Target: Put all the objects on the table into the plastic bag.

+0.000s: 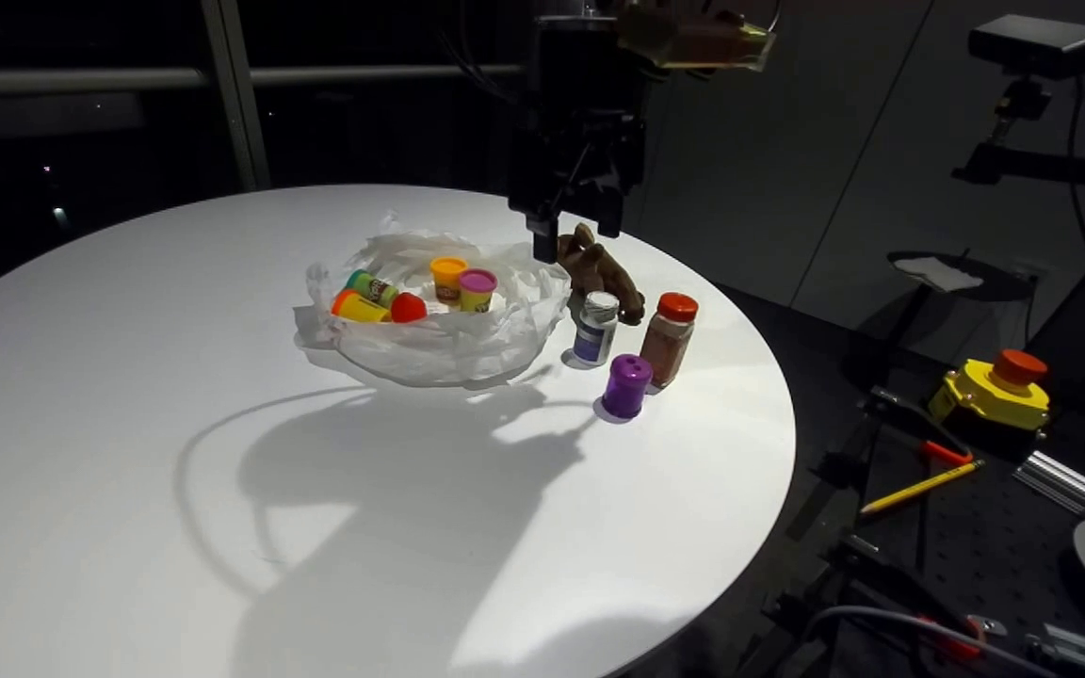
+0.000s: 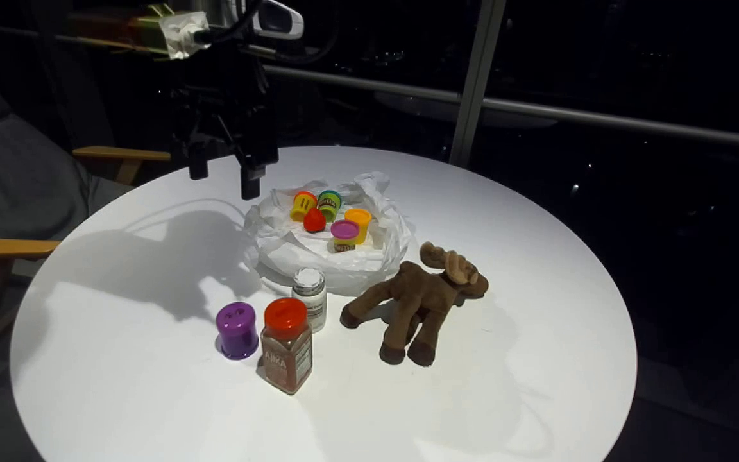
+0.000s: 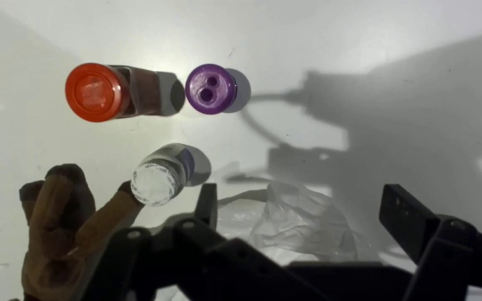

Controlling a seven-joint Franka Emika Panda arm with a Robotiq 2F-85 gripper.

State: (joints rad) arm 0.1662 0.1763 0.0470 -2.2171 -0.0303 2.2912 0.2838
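Observation:
On the white round table (image 1: 175,527) the open plastic bag (image 1: 448,353) lies spread out. Inside it are a green can (image 2: 329,204), a yellow cup with orange lid (image 2: 303,206), a red piece (image 2: 314,221), an orange cup (image 2: 358,224) and a purple-lidded cup (image 2: 344,237). Outside the bag stand a purple cup (image 3: 210,88), a red-capped brown bottle (image 3: 96,92) and a white-capped bottle (image 3: 155,184). Beside them lies a brown toy moose (image 2: 424,295). My gripper (image 3: 306,211) hangs above the table, fingers wide apart, nothing between them; bag film shows below.
A yellow and red device (image 1: 990,391) and a pencil (image 1: 924,487) lie on a dark bench off the table. An armchair (image 2: 16,186) stands near the table's edge. The arm's shadow falls across the tabletop.

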